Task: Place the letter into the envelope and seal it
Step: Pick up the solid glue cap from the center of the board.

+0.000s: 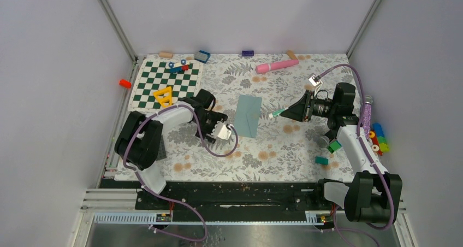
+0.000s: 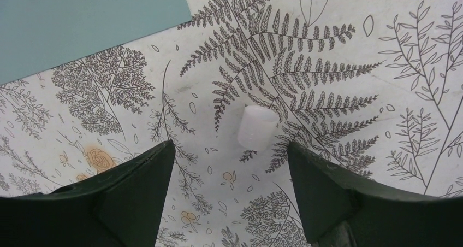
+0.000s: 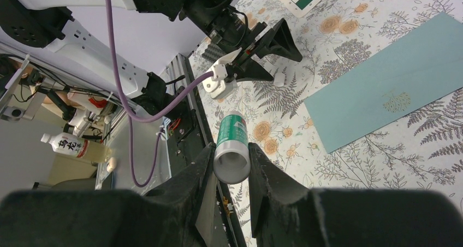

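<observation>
Left hand (image 2: pixel 229 151) near small white cap (image 2: pixel 256 128)

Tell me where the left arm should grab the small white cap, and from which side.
Pinch the cap across its round sides at mid-length, straight down from above. It lies on its side, its length in line with the gap between the left gripper's open jaws, so they should close squarely.

The envelope (image 1: pixel 248 116) lies flat mid-surface (image 1: pixel 284 162), with open room in front of and behind it. The left tool (image 2: pixel 229 154) crowds its left edge, jaws apart astride a small white cap (image 2: pixel 256 127). The right tool (image 3: pixel 231 154), pinching a glue stick (image 3: pixel 228 132), blocks the right side. Toy blocks (image 1: pixel 378 140) clutter the right margin.
</observation>
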